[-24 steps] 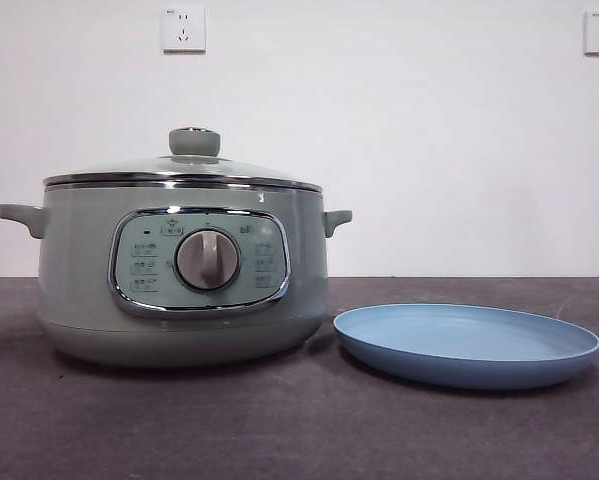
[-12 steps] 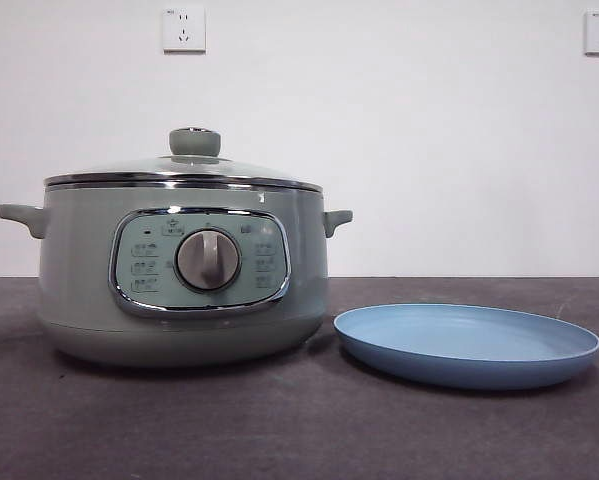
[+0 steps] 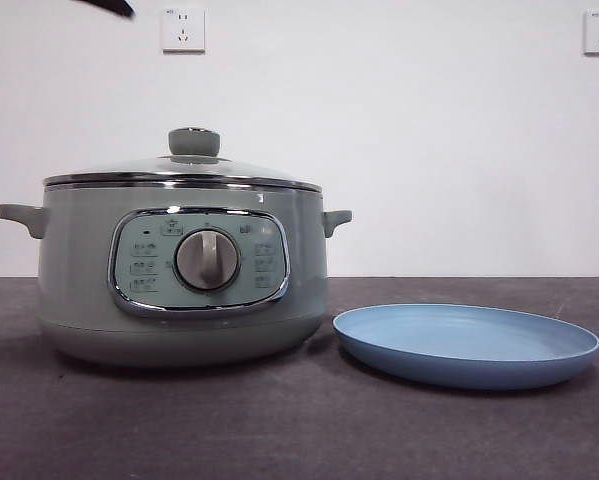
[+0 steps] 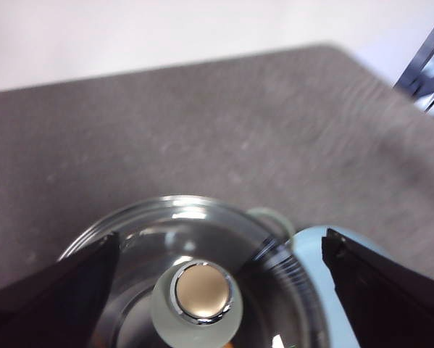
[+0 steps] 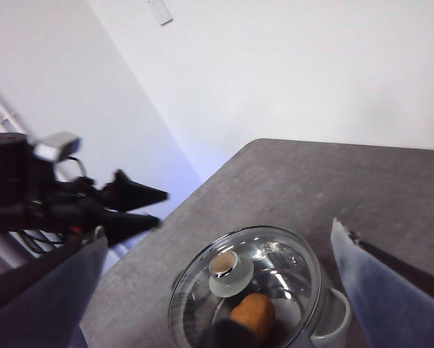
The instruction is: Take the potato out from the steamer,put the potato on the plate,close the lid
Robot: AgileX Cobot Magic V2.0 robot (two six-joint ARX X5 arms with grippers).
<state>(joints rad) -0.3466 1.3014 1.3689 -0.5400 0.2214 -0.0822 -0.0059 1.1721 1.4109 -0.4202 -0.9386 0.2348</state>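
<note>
The sage-green steamer (image 3: 179, 290) stands on the table's left part with the glass lid (image 3: 184, 168) shut on it, its green knob (image 3: 194, 142) on top. The potato (image 5: 253, 313) lies inside the pot and shows through the lid in the right wrist view. The light-blue plate (image 3: 467, 345) lies empty to the steamer's right. My left gripper (image 4: 220, 235) is open, high above the lid knob (image 4: 197, 301). It also shows in the right wrist view (image 5: 133, 206). My right gripper (image 5: 219, 228) is open and empty, high above the steamer (image 5: 325, 326).
A black arm tip (image 3: 109, 6) shows at the front view's top left, above the steamer. The dark grey table (image 3: 299, 430) ends at a white wall with two sockets (image 3: 183, 28). A metal frame (image 4: 427, 65) stands beyond the table's edge.
A black arm tip has come into the front view at the top left. The steamer, lid and plate have not moved.
</note>
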